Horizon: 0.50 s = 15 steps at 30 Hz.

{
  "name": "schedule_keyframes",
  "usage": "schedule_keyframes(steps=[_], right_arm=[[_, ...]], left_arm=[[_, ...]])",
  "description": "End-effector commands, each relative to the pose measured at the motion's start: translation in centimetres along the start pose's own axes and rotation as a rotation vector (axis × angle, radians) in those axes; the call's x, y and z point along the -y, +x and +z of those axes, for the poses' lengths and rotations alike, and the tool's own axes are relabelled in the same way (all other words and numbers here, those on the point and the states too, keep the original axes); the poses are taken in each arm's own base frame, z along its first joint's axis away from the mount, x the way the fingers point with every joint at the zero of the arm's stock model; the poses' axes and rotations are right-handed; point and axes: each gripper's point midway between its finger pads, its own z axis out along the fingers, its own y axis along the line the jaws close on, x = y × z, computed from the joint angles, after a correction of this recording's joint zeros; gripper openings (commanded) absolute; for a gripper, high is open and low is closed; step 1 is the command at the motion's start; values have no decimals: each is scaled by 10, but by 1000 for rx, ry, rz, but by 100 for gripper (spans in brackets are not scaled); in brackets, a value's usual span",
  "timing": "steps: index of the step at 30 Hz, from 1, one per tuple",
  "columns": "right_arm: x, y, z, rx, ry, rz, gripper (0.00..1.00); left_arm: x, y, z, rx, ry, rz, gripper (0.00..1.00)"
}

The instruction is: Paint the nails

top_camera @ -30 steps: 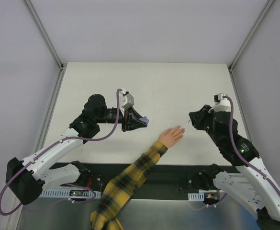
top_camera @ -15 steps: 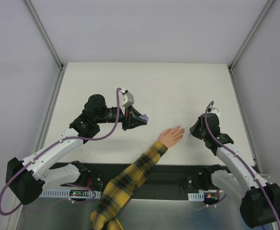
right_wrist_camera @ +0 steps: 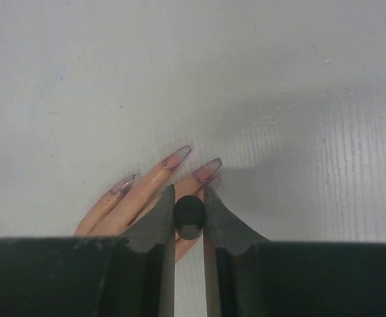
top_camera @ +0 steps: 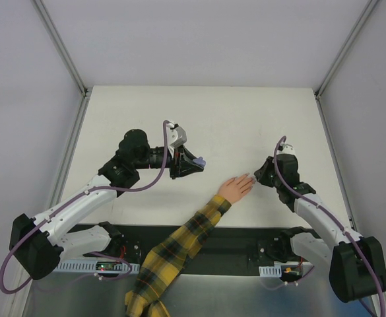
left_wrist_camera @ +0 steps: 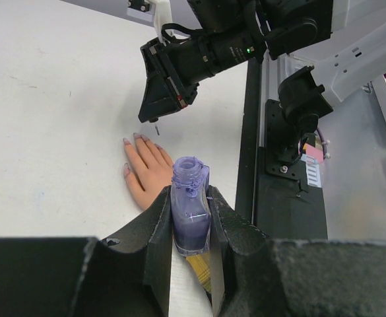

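Left gripper (left_wrist_camera: 190,198) is closed tight on a small purple bottle (left_wrist_camera: 191,224), fingers clamped on both flat sides, bottle upright in the wrist view with its neck open and uncapped. From the top view the left gripper (top_camera: 194,165) hangs above the bench (top_camera: 225,119), well left of the hand (top_camera: 235,187) and not touching it. Right gripper (right_wrist_camera: 188,198) is nearly closed, pinching a round black cap (right_wrist_camera: 189,216) between its fingertips. It sits low, right over the fingertips of the hand; in its wrist view the jaws cover the middle of the fingers. The hand lies flat, palm down, fingers together and pointing toward the right arm, with the yellow-and-black plaid sleeve (top_camera: 179,244) trailing back off the near edge of the bench. The nails (right_wrist_camera: 183,153) are long and pale pink with darker edges; three or four show ahead of the right gripper, the rest are hidden behind its fingers. In the left wrist view a short dark sliver (left_wrist_camera: 157,130) pokes out below the right gripper, just off the nails (left_wrist_camera: 128,141). Cannot tell whether it touches any nail, and it is too small to identify with certainty.
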Motion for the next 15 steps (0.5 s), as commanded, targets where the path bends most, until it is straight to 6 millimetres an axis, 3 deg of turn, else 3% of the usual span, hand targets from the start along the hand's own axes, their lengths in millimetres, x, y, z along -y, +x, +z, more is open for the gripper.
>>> schedule_keyframes(steps=[1,15], right_arm=[[-8,-3,8,15,-48,-11,1],[-1,6,18,-9,-26,-22,1]], left_arm=[[4,-21,3,49,19,40,0],[4,-19,4,44,29,26,0]])
